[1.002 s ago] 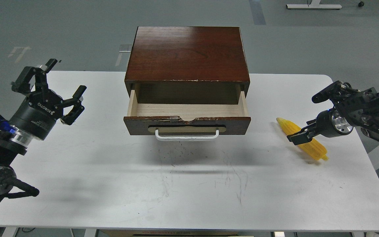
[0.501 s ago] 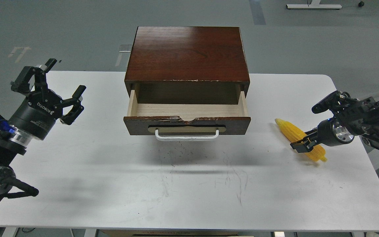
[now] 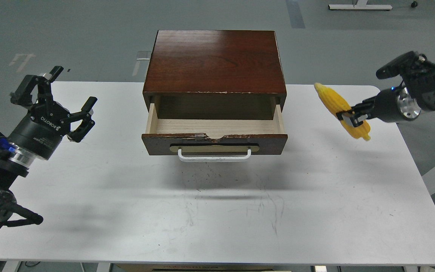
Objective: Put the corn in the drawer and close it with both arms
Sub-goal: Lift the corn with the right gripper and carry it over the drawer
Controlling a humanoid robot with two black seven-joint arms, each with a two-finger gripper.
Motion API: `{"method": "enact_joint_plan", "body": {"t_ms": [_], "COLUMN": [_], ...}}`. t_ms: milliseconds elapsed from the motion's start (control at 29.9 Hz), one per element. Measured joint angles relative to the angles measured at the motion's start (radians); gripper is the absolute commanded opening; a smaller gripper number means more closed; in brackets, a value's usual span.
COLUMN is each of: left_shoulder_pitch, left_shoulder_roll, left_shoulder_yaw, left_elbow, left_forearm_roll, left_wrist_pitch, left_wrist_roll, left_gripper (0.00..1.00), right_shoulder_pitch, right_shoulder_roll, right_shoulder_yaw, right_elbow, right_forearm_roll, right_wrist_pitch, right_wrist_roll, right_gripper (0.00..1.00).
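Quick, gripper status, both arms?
Left gripper: open, holding nothing.
Right gripper: closed on the corn, lifted off the table.

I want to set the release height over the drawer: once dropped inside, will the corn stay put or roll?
Likely to roll: the corn is round and tapered, so it may curve toward its tip. It looks stiff, keeping its shape while held around its middle by the right pincer. The open drawer has walls that should stop it.

My right pincer (image 3: 349, 118) covered the corn's (image 3: 334, 99) middle, and the worktop's (image 3: 217, 211) near edge was in frame.
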Motion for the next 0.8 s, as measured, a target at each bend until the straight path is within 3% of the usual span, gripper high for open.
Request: {"method": "enact_joint_plan", "body": {"t_ms": [234, 568, 802], "left_shoulder_pitch": [0.000, 0.001, 0.002], "left_shoulder_roll": [0.022, 0.031, 0.033], "left_shoulder_yaw": [-0.002, -0.017, -0.019], "left_elbow": [-0.002, -0.002, -0.001], "left_forearm_roll": [-0.002, -0.002, -0.001], "left_wrist_pitch": [-0.011, -0.014, -0.013], "left_wrist_roll": [0.000, 0.000, 0.000], "left_gripper": [1.00, 1.00, 1.00], "right_shoulder_pitch": [0.243, 0.335, 0.366], "right_shoulder_roll": [0.066, 0.374, 0.556], "right_shoulder_yaw": [0.000, -0.035, -0.153], "right_elbow": [0.092, 0.110, 0.106], "right_forearm_roll": [0.098, 0.111, 0.100], "right_wrist_pitch": [0.014, 0.015, -0.123], "right_wrist_roll": [0.000, 0.000, 0.000], "right_gripper": [0.06, 0.06, 0.06]}}
